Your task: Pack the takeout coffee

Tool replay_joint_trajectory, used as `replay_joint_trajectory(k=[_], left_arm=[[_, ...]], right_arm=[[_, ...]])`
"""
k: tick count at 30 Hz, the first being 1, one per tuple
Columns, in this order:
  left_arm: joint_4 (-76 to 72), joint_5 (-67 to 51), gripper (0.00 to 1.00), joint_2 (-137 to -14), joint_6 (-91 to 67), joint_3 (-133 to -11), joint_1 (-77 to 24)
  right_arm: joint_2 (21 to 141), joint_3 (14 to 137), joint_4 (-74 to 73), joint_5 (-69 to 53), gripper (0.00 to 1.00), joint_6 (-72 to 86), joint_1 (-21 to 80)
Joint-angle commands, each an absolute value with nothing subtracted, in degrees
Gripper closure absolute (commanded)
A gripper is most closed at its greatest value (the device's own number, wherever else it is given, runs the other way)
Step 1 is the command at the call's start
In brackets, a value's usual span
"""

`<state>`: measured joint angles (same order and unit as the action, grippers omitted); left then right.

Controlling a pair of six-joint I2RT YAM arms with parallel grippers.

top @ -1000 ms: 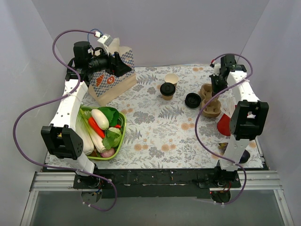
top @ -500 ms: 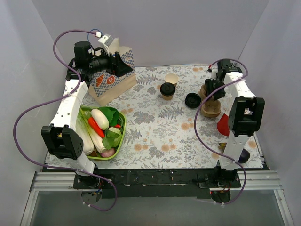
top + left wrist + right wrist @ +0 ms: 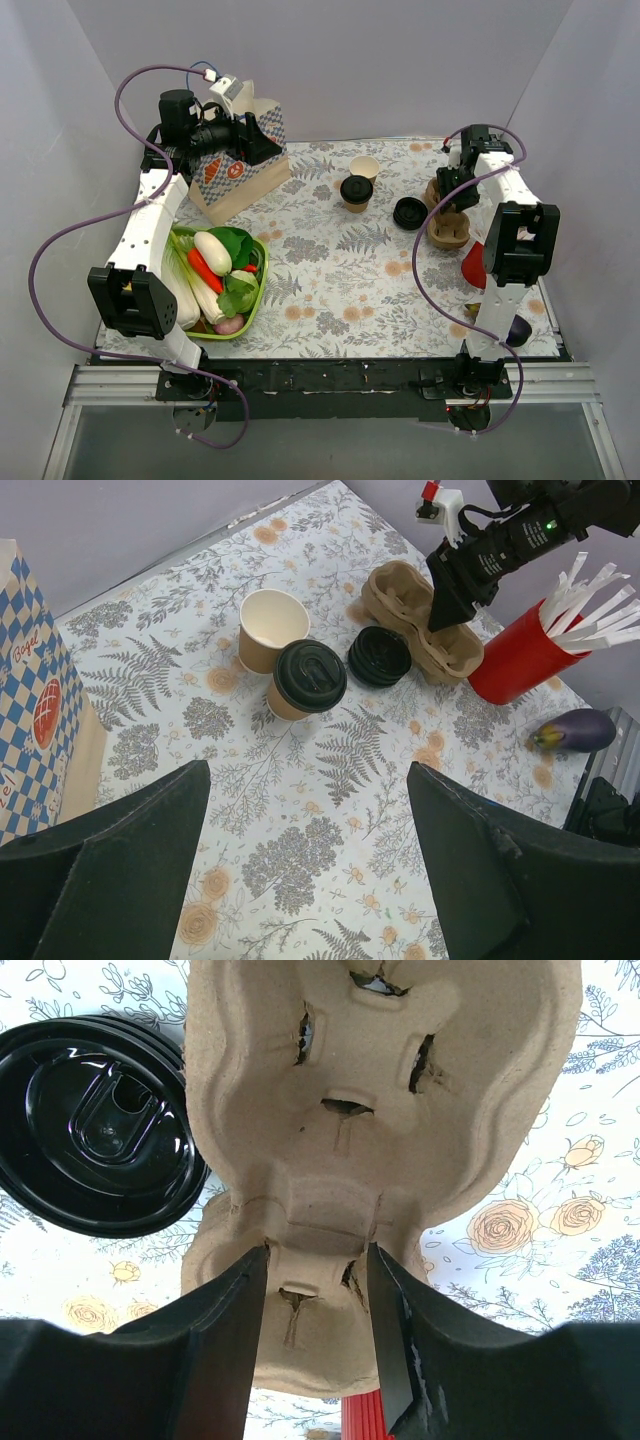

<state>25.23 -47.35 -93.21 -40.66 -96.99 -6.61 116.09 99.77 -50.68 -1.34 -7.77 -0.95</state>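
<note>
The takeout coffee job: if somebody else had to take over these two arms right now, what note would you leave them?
Left tool: open, empty, hovering above the table near the paper bag.
Right tool: down on the cardboard carrier, one finger on each side of its middle ridge. Whether it grips is unclear.
Lidded coffee cup stands mid-table beside an open cup. A loose black lid lies next to the carrier.
Done: one cup has its lid on.
Left: that cup is not yet in the carrier or bag. Seating it there is probably next.
</note>
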Motion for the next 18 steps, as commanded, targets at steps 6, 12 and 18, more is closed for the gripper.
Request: replay_joint_trajectory(k=[6,12,18], left_arm=[[25.0,-47.4,0.19,-91.1,-40.0,-97.5,-6.9],[25.1,-47.1,0.19,-90.7,-39.7,-97.1,-6.9],[25.4,-47.0,0.19,-90.5,-39.5,-96.6,-6.9]], right_arm=[[117.9,102.2,-49.5,-0.4,0.49,-7.5,-0.4],[119.2,103.9,-49.3,1.8,0.63,-7.6,-0.1],[118.7,104.6,-49.8,2.4,0.83,-8.3,-0.1]])
